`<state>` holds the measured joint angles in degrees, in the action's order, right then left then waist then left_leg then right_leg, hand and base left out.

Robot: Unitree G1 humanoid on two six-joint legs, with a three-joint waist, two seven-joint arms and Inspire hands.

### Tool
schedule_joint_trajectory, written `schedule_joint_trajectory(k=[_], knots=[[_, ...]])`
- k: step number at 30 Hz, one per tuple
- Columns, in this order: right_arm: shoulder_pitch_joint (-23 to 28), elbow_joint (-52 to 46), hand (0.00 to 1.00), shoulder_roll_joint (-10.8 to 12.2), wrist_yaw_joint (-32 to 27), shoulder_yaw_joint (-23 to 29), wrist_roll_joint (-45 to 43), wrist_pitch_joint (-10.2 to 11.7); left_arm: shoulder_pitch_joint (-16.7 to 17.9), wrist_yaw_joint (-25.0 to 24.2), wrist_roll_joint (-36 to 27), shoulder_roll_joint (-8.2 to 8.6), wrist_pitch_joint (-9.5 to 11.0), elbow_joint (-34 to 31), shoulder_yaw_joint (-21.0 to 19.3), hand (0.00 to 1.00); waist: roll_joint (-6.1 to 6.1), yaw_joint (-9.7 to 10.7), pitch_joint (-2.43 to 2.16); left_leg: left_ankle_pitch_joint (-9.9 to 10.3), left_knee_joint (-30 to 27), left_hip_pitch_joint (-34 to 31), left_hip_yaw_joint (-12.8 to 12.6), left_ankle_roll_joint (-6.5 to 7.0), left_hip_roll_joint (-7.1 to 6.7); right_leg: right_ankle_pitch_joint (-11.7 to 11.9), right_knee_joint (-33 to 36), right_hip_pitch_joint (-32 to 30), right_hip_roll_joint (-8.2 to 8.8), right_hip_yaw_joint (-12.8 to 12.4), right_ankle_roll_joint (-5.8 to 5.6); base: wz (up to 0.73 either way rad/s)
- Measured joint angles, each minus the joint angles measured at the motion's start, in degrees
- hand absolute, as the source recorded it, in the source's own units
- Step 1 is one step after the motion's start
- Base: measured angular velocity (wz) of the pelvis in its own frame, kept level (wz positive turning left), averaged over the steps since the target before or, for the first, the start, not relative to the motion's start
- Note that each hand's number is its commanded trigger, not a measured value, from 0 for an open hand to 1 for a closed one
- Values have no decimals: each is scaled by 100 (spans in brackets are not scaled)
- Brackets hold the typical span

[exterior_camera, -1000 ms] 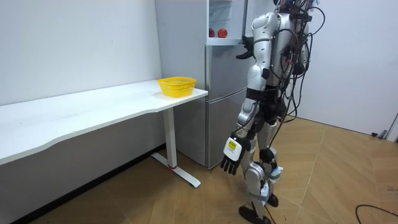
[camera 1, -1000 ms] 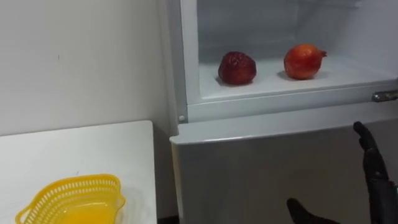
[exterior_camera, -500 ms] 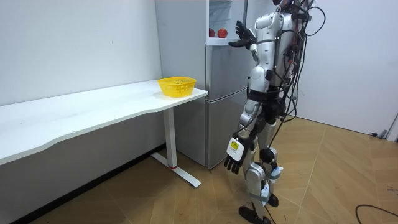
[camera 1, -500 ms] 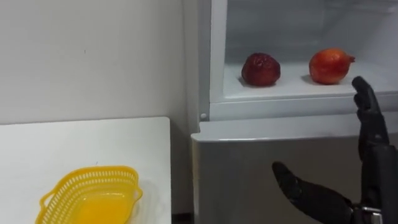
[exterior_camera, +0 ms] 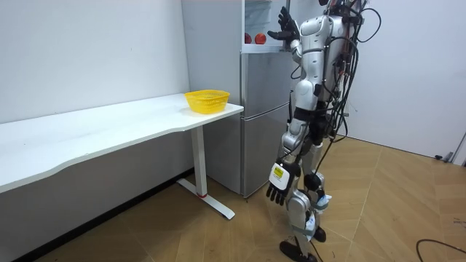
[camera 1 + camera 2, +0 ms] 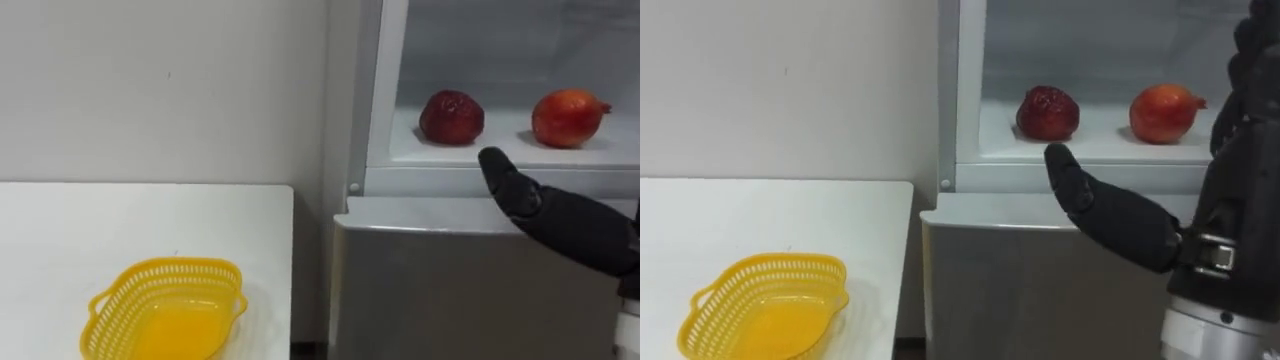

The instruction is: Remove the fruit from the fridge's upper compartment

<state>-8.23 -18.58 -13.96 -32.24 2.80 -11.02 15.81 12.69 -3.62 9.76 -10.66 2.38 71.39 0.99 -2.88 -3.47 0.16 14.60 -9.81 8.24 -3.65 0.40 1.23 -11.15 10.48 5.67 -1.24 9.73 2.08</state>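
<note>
Where the robot is stood: upright on the wood floor (image 5: 393,211), right in front of the fridge (image 5: 262,109), as seen in the room view.
Fridge state: upper compartment is seen open; lower door (image 6: 1040,290) is shut.
Right hand (image 6: 1230,170): raised in front of the fridge, level with the upper compartment's lower edge and just outside it. Fingers are held straight and pointed up, thumb is spread toward the fridge's left side. Nothing is held and no contact with either fruit is seen.
Dark red fruit (image 6: 1047,112): laid on the white shelf (image 6: 1090,148) inside the fridge's upper compartment, toward its left side, untouched.
Orange-red fruit (image 6: 1165,113): laid on the same fridge shelf, right of the dark red fruit and apart from it, with its small crown tip turned right.
Left hand (image 5: 278,188): hung low by the thigh, in front of the fridge's lower door. Fingers are relaxed and nothing is held.
Table (image 6: 790,215): white, set along the wall left of the fridge, its end close to the fridge's side.
Yellow basket (image 6: 760,305): placed on the table at the end nearest the fridge.
</note>
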Motion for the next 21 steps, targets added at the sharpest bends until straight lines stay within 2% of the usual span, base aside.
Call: schedule_joint_trajectory(k=[5, 8, 11, 15, 18, 21], knots=[[-518, 390, 0, -46, -9, 169, 75, -149, 21, -97, 27, 4, -140, -2, -75, 0, -43, -99, 1, 0, -76, -63, 63, 1, -12, 0, 7, -11, 11, 44, 0, 6], [-1084, 810, 0, -158, -9, 221, 66, -163, 18, -105, 248, 2, -160, -53, -89, 0, -38, -153, 6, 0, -103, -73, 90, 0, -11, 0, 8, -1, 12, 67, 0, 5], [-1332, 1040, 0, -327, 2, 255, 170, -177, 3, -110, 372, 2, -173, -91, -91, 0, -74, -193, 12, -2, -109, -71, 179, -3, -13, 0, 7, 30, 18, 148, 0, 15], [-1721, 1493, 0, -356, 71, 253, 318, -367, -22, -176, 379, 2, -324, -77, -77, 0, -148, -185, 42, -7, -145, -77, 237, -10, -15, 0, 5, 65, 24, 209, 0, 7], [-1782, 1632, 0, -370, 138, 256, 429, -555, -44, -199, 386, 0, -396, -77, -83, 0, -189, -186, 39, -7, -160, -95, 282, -10, -19, 0, -2, 79, 35, 296, 0, 8], [-1782, 1725, 0, -372, 264, 259, 421, -646, -67, -232, 466, -4, -506, -106, -110, 0, -204, -191, 25, -7, -189, -125, 300, -10, -25, 0, -3, 71, 41, 319, 0, 2]])
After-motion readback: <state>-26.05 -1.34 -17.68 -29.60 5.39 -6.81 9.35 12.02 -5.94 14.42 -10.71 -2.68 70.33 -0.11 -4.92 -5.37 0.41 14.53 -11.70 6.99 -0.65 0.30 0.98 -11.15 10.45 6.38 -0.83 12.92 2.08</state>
